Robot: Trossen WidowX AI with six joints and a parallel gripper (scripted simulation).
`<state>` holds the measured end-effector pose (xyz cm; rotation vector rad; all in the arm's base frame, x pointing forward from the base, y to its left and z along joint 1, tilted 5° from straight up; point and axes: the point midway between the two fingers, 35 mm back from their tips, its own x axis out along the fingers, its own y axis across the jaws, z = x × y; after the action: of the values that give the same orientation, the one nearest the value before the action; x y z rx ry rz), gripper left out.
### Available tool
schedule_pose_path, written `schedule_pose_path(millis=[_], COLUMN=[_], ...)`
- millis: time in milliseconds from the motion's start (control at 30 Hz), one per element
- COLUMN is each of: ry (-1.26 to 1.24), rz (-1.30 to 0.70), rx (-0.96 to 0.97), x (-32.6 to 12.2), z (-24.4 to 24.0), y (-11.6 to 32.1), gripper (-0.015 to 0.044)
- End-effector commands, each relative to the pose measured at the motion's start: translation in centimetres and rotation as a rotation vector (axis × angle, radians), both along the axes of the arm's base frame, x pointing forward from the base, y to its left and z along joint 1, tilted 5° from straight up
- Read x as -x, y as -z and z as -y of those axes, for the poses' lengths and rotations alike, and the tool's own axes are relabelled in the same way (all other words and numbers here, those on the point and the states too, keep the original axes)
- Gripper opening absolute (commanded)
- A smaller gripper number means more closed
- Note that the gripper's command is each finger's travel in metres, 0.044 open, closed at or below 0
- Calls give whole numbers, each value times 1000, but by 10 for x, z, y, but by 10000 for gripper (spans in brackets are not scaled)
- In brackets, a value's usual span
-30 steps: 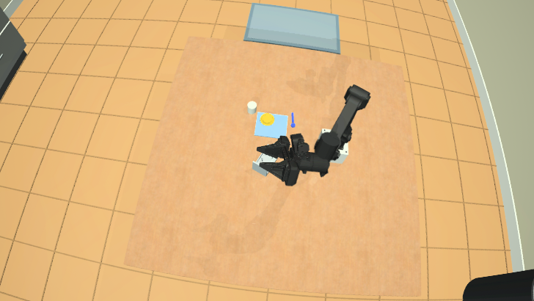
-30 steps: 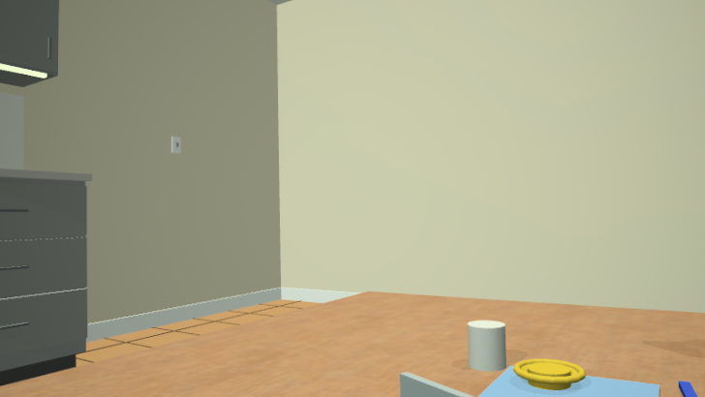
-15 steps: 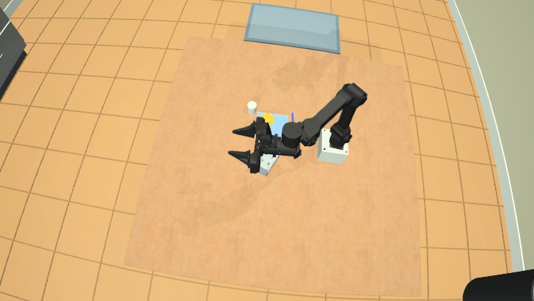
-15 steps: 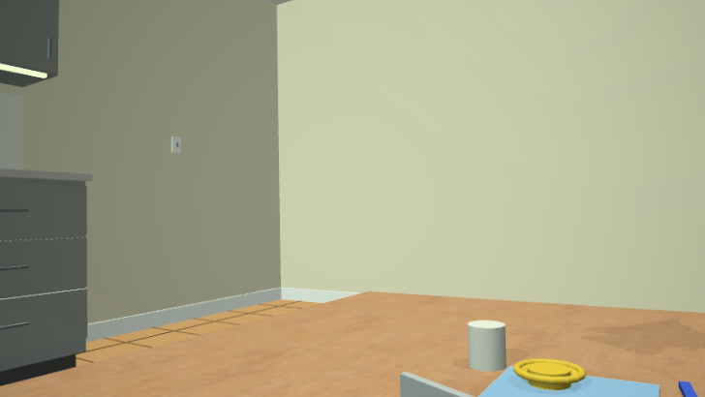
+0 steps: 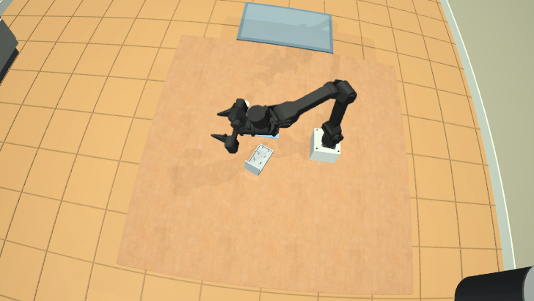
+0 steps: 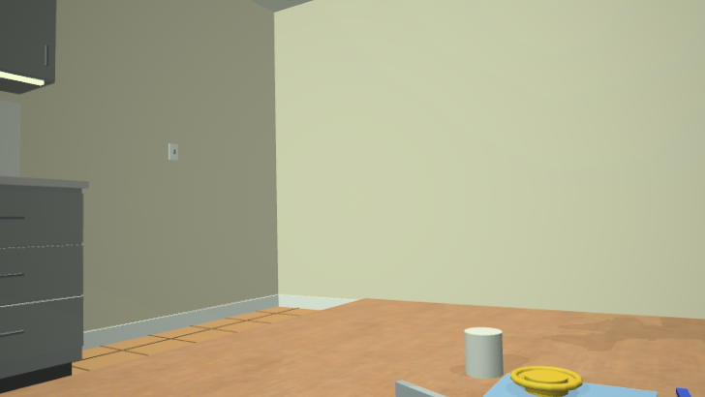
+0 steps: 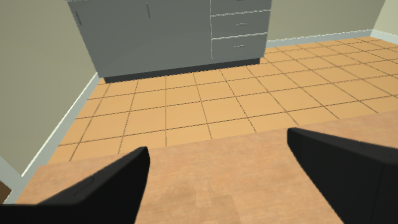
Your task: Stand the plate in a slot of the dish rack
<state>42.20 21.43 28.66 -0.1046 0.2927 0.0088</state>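
Observation:
The yellow plate lies flat, right side up, on a light blue mat. In the top view the arm hides the plate and most of the mat. The small light grey dish rack stands on the table, turned at an angle, with one tall end wall; a grey edge, likely the rack's, shows at the bottom of the exterior view. My gripper is open, with nothing between its fingers. It is above the table, pointing roughly sideways, with its fingertips beyond the mat's side.
A white cylinder stands beside the mat, partly hidden by the gripper in the top view. A blue utensil lies at the mat's other side. The arm's white base stands to the right of the rack in the top view.

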Motion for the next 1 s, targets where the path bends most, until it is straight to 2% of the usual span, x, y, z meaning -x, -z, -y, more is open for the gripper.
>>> schedule_pose_path(millis=[0,467,967], ry=[20,72,82], rz=[-78,-504,-992], rx=[69,250,200], x=[-12,-16,45], z=[28,144,253], y=[18,89,141], gripper=[400,400,400])
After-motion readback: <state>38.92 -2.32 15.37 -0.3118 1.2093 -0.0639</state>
